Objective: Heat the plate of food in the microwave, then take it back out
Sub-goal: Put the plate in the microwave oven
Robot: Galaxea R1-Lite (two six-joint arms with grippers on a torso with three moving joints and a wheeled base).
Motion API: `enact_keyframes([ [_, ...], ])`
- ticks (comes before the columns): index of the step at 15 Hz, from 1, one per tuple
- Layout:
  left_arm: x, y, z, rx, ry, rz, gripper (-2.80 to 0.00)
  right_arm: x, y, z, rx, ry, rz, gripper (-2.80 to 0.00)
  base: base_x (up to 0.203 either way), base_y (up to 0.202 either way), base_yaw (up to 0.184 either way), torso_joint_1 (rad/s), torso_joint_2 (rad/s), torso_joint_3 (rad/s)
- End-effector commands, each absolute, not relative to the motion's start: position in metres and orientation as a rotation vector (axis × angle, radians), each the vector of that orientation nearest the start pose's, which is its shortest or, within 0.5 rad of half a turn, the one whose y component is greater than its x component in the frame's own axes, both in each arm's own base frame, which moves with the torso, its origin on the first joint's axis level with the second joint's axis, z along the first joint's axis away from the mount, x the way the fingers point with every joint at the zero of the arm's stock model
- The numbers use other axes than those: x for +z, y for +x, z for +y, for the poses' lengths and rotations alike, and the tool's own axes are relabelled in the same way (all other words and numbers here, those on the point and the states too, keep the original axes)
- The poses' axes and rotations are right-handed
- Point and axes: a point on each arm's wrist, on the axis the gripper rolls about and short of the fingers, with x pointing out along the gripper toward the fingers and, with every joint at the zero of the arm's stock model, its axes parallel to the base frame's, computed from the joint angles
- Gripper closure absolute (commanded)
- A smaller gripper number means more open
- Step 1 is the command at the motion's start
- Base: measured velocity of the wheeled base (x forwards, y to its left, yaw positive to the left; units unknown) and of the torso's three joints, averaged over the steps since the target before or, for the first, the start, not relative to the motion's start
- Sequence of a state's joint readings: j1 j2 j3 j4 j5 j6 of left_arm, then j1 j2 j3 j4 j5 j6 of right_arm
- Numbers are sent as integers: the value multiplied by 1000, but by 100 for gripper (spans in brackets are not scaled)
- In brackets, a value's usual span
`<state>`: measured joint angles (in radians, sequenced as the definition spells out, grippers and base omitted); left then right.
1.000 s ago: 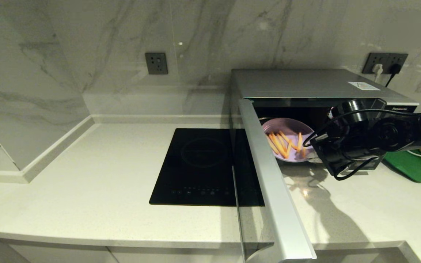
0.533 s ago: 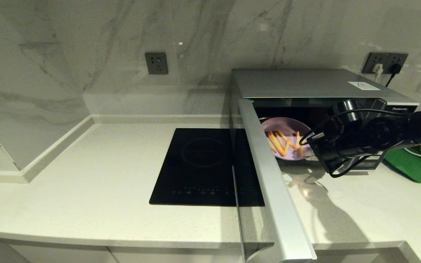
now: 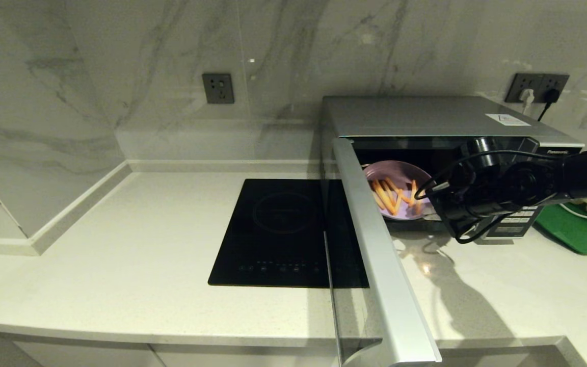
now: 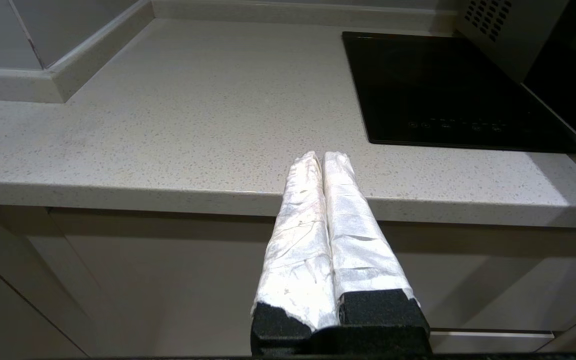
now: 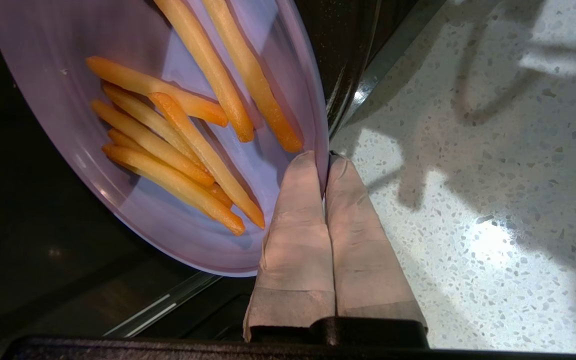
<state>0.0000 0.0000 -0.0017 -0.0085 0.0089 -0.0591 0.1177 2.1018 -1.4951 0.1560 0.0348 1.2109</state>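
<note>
A: Two grippers on the list, taken left to right. Item one: left gripper [image 4: 324, 159], parked above tabletop [image 3: 120, 265] height at the robot's left, fingers pressed together on nothing. Not part of this step.

B: Next along?

A: Black induction cooktop [image 3: 283, 232], bare, then the open microwave door [image 3: 375, 255], swung out toward the robot and standing between cooktop and cavity. Item four: the microwave [image 3: 426, 117] itself, cavity dark.

B: And the plate of food [image 3: 400, 196]?

A: At the cavity mouth, partly over the sill, tilted a little. The right gripper [image 5: 327, 160] is clenched on its near rim, one finger above and one under (the wrist view shows the rim [image 5: 324, 150] pinched between the two wrapped fingers). Orange sticks [image 5: 188, 145] lie loose in the dish, some close to the fingers.

B: So the step is carrying the plate through the opening. Which way, I cannot tell from this alone. How should it be done?

A: Notes, as judgement: keep the plate level, since a one-edge grip lets the far side sag and the sticks could slide off. Move straight along the cavity axis, clear of the door on the left and the keypad side [image 3: 515, 224] on the right. Lift the underside just over the sill so it doesn't catch. Slow pace; the pinch is narrow and the plate could pivot in it.
</note>
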Motion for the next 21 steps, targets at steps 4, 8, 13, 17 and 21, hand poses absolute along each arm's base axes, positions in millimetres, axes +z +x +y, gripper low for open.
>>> enact_keyframes([
  [4,77,-23,0,9,-60,-11,0,145,415,49,-342,1120,754,0,0,0,0,0,0,0],
  [8,77,-23,0,9,-60,-10,0,142,419,50,-343,1120,754,0,0,0,0,0,0,0],
  [13,77,-23,0,9,-60,-11,0,143,423,50,-347,1116,739,0,0,0,0,0,0,0],
  [17,77,-23,0,9,-60,-10,0,144,424,48,-348,1119,731,0,0,0,0,0,0,0],
  [21,77,-23,0,9,-61,-11,0,144,427,46,-349,1121,723,0,0,0,0,0,0,0],
])
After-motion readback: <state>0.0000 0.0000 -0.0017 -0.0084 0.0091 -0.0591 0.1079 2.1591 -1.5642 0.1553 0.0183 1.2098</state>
